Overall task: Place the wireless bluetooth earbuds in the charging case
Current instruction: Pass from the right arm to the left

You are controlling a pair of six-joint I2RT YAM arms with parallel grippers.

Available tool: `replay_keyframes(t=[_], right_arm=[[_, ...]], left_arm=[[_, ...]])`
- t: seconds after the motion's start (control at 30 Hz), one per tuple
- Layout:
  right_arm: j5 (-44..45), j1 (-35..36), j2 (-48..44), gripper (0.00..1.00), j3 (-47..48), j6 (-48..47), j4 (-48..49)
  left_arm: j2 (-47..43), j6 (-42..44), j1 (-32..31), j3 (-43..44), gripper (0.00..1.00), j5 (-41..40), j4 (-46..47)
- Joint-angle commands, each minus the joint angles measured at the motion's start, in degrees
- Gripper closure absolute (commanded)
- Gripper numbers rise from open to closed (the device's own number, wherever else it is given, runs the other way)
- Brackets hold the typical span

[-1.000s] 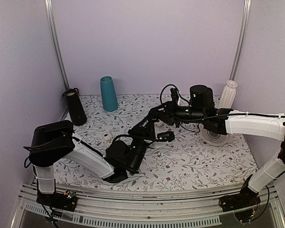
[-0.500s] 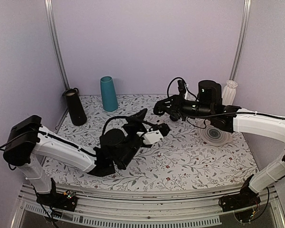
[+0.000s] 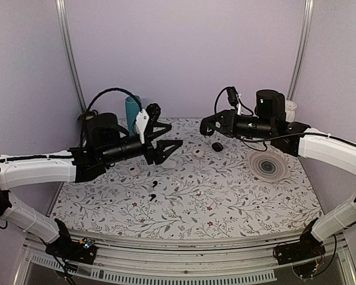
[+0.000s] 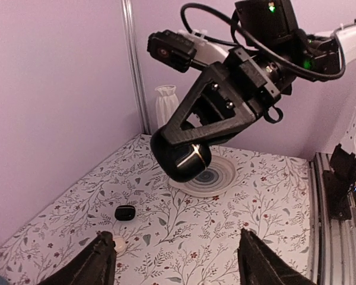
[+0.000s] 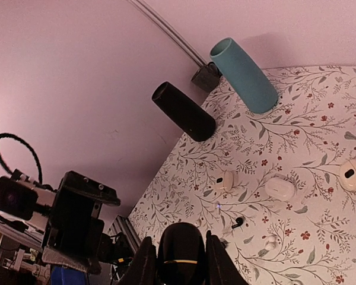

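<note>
Earbuds: two tiny black stemmed wireless earbuds [image 5: 238, 222] lie on the floral table [image 3: 237, 202], left of centre toward its near edge. Judged light, smooth and apt to skid; pinch across the body. The right fingers [image 5: 143, 262] clamp the small black rounded charging case [image 5: 179, 248] aloft. The left fingers [image 4: 101, 264] are apart and empty.

The charging case [image 4: 190, 160] looks like black plastic, smooth and glossy, with a bright reflection on its surface. The table cover [image 3: 225, 202] is matt, with a printed flower pattern. The teal cylinder [image 5: 244, 76] and the black cylinder [image 5: 183, 111] both look matt. The white case [image 5: 280, 187] is smooth, slightly shiny plastic. The corner rail [image 3: 69, 53] is bare metal.
</note>
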Motion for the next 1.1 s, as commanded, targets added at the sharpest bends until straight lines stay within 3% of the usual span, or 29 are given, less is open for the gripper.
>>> replay_keyframes(t=[0.0,0.13,0.27,0.53,0.93,1.07], right_arm=[[-7.91,-0.07,0.83,0.97,4.48,-6.86,-0.01],[-13.52,-0.01,2.29,0.97,4.92,-8.53,0.86],[-16.98,1.16,4.23,0.97,8.39,-10.3,-0.46],[-18.1,4.88,7.77,0.97,13.24,-15.69,-4.91],[-19.52,6.62,9.78,0.97,15.27,-16.18,-6.06],[-20.73,7.32,10.84,0.97,15.78,-15.23,-5.13]], left_arm=[[-0.3,-18.83,6.87,-0.52,0.31,25.47,-0.58],[2.04,-28.71,11.14,-0.61,0.35,37.24,4.74],[4.23,-37.44,12.69,-0.14,0.39,43.64,12.51],[8.71,-48.01,12.68,1.5,0.5,46.57,20.19],[9.36,-51.31,12.67,1.02,0.67,44.1,22.99],[9.52,-52.34,12.79,0.77,0.69,42.9,24.11]])
